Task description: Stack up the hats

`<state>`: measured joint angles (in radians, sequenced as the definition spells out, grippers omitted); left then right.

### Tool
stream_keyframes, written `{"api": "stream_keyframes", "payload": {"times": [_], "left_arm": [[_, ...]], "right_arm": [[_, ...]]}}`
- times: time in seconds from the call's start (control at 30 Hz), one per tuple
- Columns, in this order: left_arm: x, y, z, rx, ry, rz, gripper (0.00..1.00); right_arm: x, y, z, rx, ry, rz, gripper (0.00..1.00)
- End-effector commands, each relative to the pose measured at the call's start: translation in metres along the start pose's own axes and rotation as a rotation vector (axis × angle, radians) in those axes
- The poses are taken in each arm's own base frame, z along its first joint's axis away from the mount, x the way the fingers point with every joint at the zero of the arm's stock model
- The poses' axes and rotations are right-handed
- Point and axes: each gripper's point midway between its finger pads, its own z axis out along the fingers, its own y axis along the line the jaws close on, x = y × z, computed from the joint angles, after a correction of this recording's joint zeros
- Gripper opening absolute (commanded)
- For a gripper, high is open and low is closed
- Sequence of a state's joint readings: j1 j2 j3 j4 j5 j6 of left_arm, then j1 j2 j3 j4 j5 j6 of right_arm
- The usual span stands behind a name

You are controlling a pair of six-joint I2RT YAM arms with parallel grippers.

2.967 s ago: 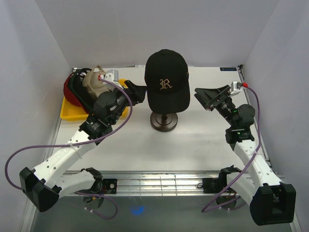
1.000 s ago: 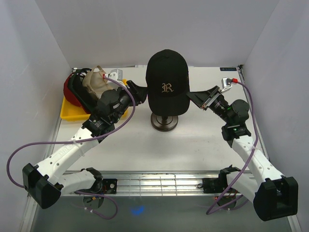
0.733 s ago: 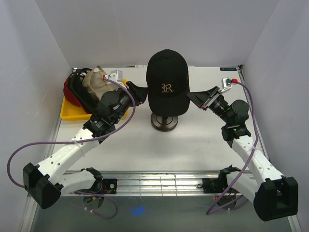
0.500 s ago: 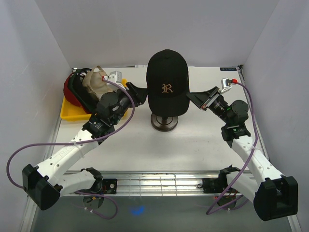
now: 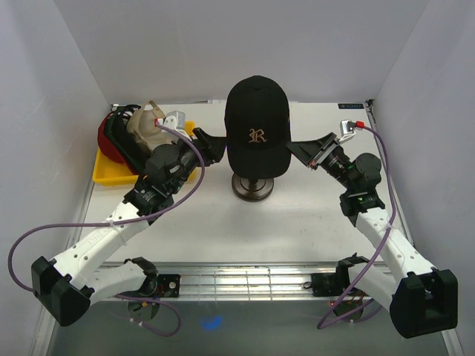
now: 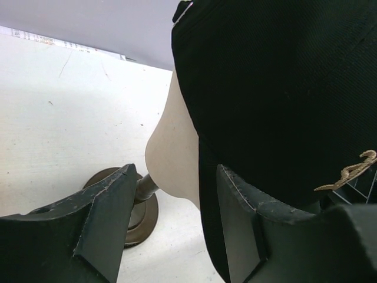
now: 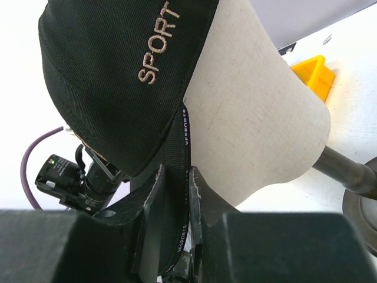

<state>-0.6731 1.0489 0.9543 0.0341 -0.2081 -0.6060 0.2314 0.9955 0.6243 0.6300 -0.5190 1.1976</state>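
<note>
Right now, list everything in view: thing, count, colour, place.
black cap with gold R: 1, black, on the mannequin head, table centre
mannequin head: 1, beige, on the stand
dark round stand: 1, brown-black, table centre
stacked caps: at least 3 showing, red, black, tan, in the tray; full count hidden
yellow tray: 1, yellow, back left
table: 1, white
left gripper: 1, black, open, at the cap's left side
right gripper: 1, black, shut on the cap's lower edge, right side

Def a robotics lab test cell imo: plain white walls round a white surface, 2 arms bolted to an alu rail, purple cables everywhere.
</note>
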Motion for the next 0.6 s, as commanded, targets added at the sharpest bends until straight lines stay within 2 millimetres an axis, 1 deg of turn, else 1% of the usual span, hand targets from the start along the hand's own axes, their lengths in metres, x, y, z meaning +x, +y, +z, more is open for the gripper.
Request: {"api": "stream_keyframes", "payload": {"times": [0.0, 0.17, 0.27, 0.4, 0.57], "left_arm": [[-0.011, -0.005, -0.009, 0.021, -0.028, 0.009, 0.66], [-0.012, -0.005, -0.010, 0.018, -0.030, 0.013, 0.59], [-0.012, -0.005, -0.010, 0.020, -0.029, 0.013, 0.56], [-0.010, -0.003, -0.010, 0.011, -0.024, 0.014, 0.54], [-0.013, 0.000, -0.010, -0.006, -0.032, 0.021, 0.53]], "right_arm": [[0.018, -0.070, -0.004, 0.226, 0.039, 0.060, 0.13], [0.018, -0.077, -0.005, 0.259, 0.029, 0.066, 0.13], [0.019, -0.082, -0.005, 0.272, 0.035, 0.074, 0.13], [0.023, -0.088, -0.005, 0.284, 0.050, 0.091, 0.15], [0.028, -0.100, -0.006, 0.312, 0.066, 0.107, 0.14]]}}
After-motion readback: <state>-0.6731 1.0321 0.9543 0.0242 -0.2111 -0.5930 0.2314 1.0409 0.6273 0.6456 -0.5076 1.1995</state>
